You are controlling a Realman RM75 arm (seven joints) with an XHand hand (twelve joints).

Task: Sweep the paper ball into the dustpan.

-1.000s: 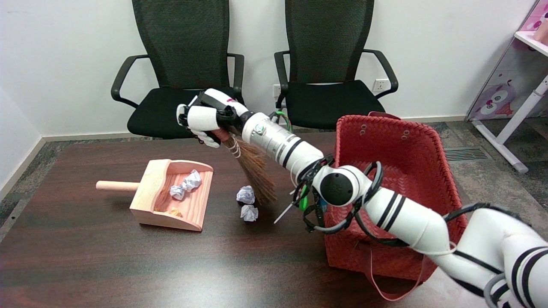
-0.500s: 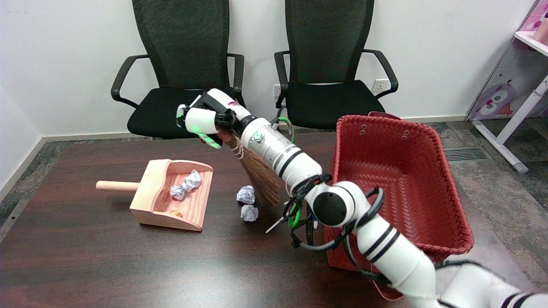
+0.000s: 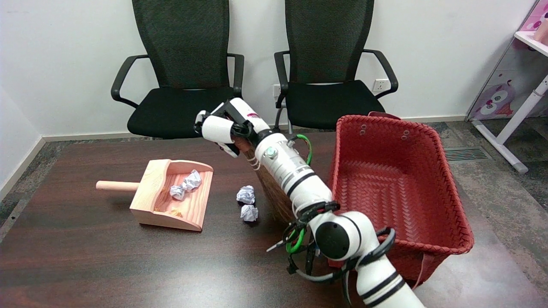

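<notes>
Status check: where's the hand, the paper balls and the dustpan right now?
Right hand grips broom. Two paper balls loose on table, right of dustpan; two already inside. Path to dustpan clear.

Place: an office or meeting room.
Seating: two black mesh-backed office chairs with armrests (image 3: 188, 72) stand against the dark brown wooden table's far edge (image 3: 107, 145).
Walls: plain white wall (image 3: 64, 51) with a white power socket (image 3: 379, 85).
Floor: grey patterned carpet (image 3: 492, 179).
Right edge: a white-legged desk frame (image 3: 513, 124) beside a pink cartoon-printed panel (image 3: 498, 92).
</notes>
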